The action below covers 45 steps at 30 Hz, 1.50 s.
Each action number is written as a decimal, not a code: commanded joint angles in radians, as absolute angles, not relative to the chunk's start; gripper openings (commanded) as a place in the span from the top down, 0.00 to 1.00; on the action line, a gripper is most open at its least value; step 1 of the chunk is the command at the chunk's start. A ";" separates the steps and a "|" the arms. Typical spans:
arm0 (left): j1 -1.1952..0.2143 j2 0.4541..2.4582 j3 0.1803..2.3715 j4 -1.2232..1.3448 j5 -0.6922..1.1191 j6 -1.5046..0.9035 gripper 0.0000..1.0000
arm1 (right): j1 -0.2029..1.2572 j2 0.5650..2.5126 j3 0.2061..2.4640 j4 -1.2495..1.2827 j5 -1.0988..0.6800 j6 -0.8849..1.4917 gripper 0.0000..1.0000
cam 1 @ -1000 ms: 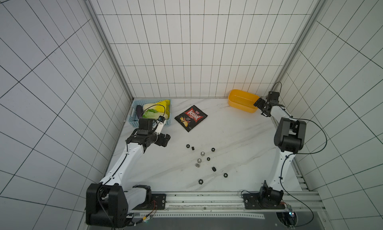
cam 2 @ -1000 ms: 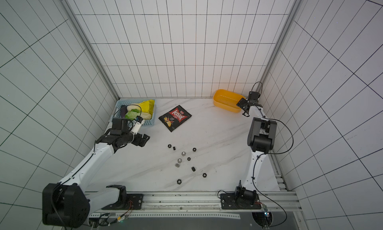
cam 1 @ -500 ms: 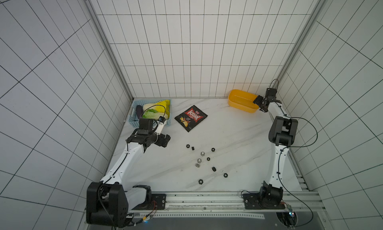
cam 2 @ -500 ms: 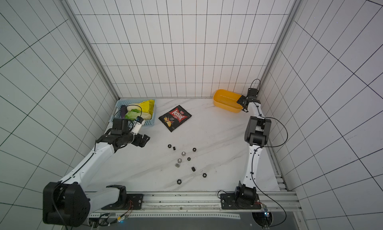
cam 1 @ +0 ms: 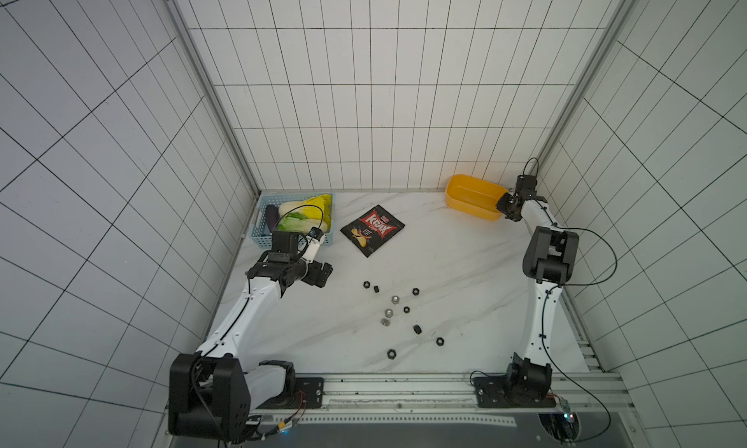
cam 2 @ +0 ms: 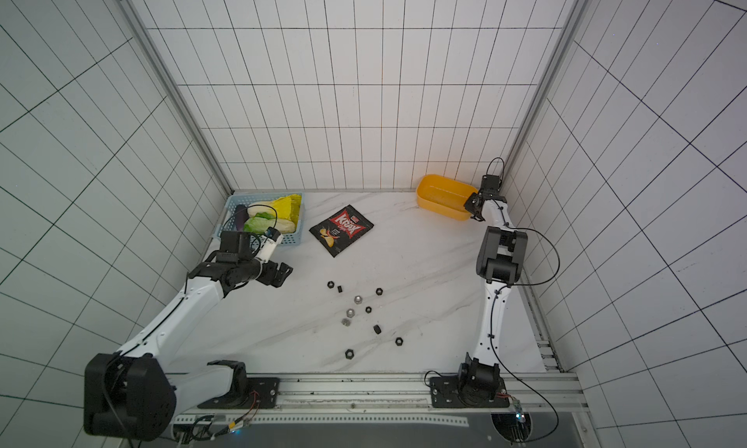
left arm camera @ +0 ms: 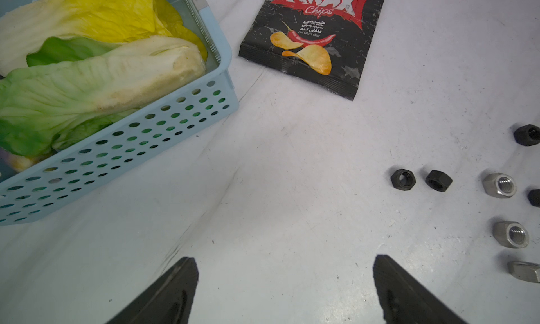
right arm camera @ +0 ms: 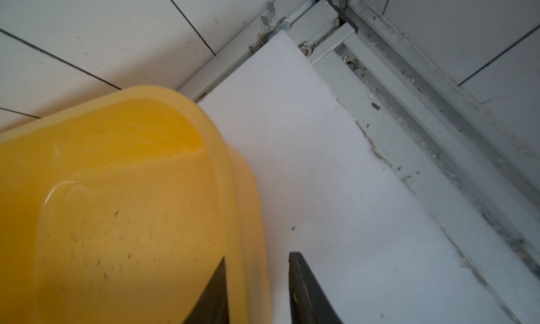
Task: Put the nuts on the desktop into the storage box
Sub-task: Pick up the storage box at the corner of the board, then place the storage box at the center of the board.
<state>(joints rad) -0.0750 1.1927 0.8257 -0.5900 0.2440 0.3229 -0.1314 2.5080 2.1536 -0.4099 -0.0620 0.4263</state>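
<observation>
Several small nuts (cam 1: 395,300) (cam 2: 357,299), black and silver, lie scattered on the white desktop (cam 1: 444,264) in both top views. The left wrist view shows some of them (left arm camera: 403,179) ahead and to one side. My left gripper (cam 1: 323,274) (left arm camera: 283,258) hovers open over bare desktop, short of the nuts. The yellow storage box (cam 1: 473,195) (cam 2: 442,195) (right arm camera: 117,191) stands at the far right corner and looks bare inside. My right gripper (cam 1: 505,205) (right arm camera: 257,255) straddles its near wall. One finger is inside and one outside, drawn in close on the wall.
A light blue basket (cam 1: 262,240) (left arm camera: 117,150) of leafy vegetables stands at the far left, just behind my left gripper. A black chips bag (cam 1: 372,230) (left arm camera: 312,30) lies between the basket and the storage box. Tiled walls and a metal rail (right arm camera: 423,118) hem in the right corner.
The right gripper has gone from wide open to narrow around the storage box wall, and its arm has shifted closer to the box. The left arm and the nuts have not moved.
</observation>
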 commanded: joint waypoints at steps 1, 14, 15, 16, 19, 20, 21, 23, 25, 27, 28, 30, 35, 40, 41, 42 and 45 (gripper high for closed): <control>-0.074 1.186 0.813 -0.589 0.253 0.334 0.02 | -0.138 2.473 2.135 -0.433 -0.038 0.408 0.76; -0.081 1.176 0.812 -0.589 0.269 0.337 0.03 | -0.138 2.300 1.979 -0.377 -0.034 0.442 1.00; -0.082 1.175 0.811 -0.589 0.273 0.337 0.03 | -0.138 2.273 1.943 -0.354 -0.036 0.450 1.00; -0.083 1.174 0.810 -0.589 0.276 0.337 0.02 | -0.138 2.246 1.907 -0.332 -0.040 0.456 1.00; -0.087 1.168 0.809 -0.589 0.283 0.339 0.03 | -0.136 2.155 1.799 -0.282 -0.048 0.464 1.00; -0.089 1.166 0.808 -0.589 0.284 0.339 0.03 | -0.135 2.127 1.764 -0.266 -0.048 0.465 1.00; -0.091 1.164 0.809 -0.589 0.288 0.339 0.03 | -0.133 2.094 1.719 -0.248 -0.049 0.466 1.00; -0.094 1.160 0.809 -0.589 0.291 0.339 0.03 | -0.127 2.031 1.631 -0.213 -0.046 0.466 1.00; -0.097 1.155 0.807 -0.589 0.294 0.341 0.03 | -0.118 1.961 1.534 -0.184 -0.051 0.460 1.00; -0.100 1.151 0.804 -0.590 0.295 0.342 0.03 | -0.103 1.902 1.459 -0.170 -0.043 0.442 1.00; -0.101 1.149 0.802 -0.589 0.297 0.342 0.03 | -0.089 1.869 1.424 -0.170 -0.029 0.430 1.00; -0.101 1.146 0.798 -0.589 0.304 0.343 0.03 | -0.061 1.813 1.362 -0.171 -0.016 0.407 1.00; -0.103 1.147 0.796 -0.589 0.328 0.345 0.03 | 0.028 1.687 1.247 -0.195 0.029 0.357 1.00; -0.105 1.134 0.792 -0.592 0.331 0.347 0.03 | 0.130 1.590 1.137 -0.224 0.064 0.343 1.00; -0.104 1.132 0.790 -0.592 0.332 0.347 0.03 | 0.147 1.579 1.122 -0.228 0.064 0.341 1.00; -0.105 1.131 0.788 -0.592 0.332 0.347 0.03 | 0.171 1.571 1.109 -0.235 0.068 0.341 1.00; -0.105 1.132 0.785 -0.591 0.339 0.347 0.03 | 0.228 1.563 1.095 -0.272 0.068 0.331 1.00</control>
